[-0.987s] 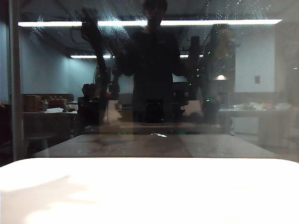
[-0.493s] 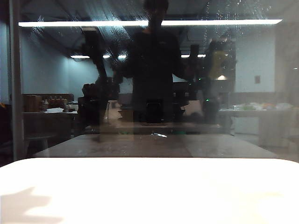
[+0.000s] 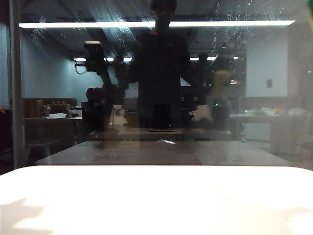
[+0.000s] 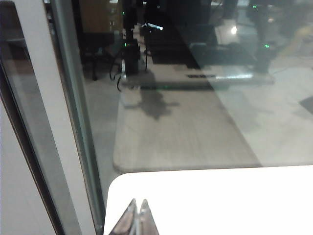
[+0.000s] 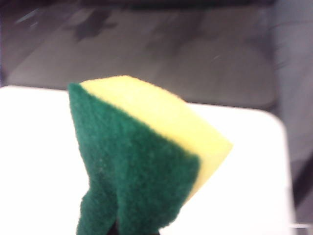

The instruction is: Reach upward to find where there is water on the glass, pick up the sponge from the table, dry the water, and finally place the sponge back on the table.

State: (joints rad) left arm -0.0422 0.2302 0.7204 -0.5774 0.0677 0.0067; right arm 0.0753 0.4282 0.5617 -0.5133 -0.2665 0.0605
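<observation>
The glass (image 3: 156, 88) stands along the far edge of the white table (image 3: 156, 200), with water droplets (image 3: 120, 34) streaked across its upper part. In the right wrist view my right gripper (image 5: 117, 227) is shut on the sponge (image 5: 142, 156), which is yellow foam with a green scouring face. The sponge is squeezed at its base, hides the fingers and hangs above the table (image 5: 29, 147). My left gripper (image 4: 138, 204) is shut and empty over the table corner (image 4: 220, 196), beside the frame bar (image 4: 36, 98). In the exterior view both arms show only as dim mirror images.
The frame bar (image 3: 14, 83) runs upright at the glass's left side. A dark figure (image 3: 161, 63) and ceiling lights (image 3: 156, 23) are mirrored in the pane. The white table's dim, brownish mirror image shows in the glass.
The mirror images of both arms have sunk lower in the glass, and the sponge's yellow reflection has dropped with the right one. The shadows on the table have shifted toward the near edge.
</observation>
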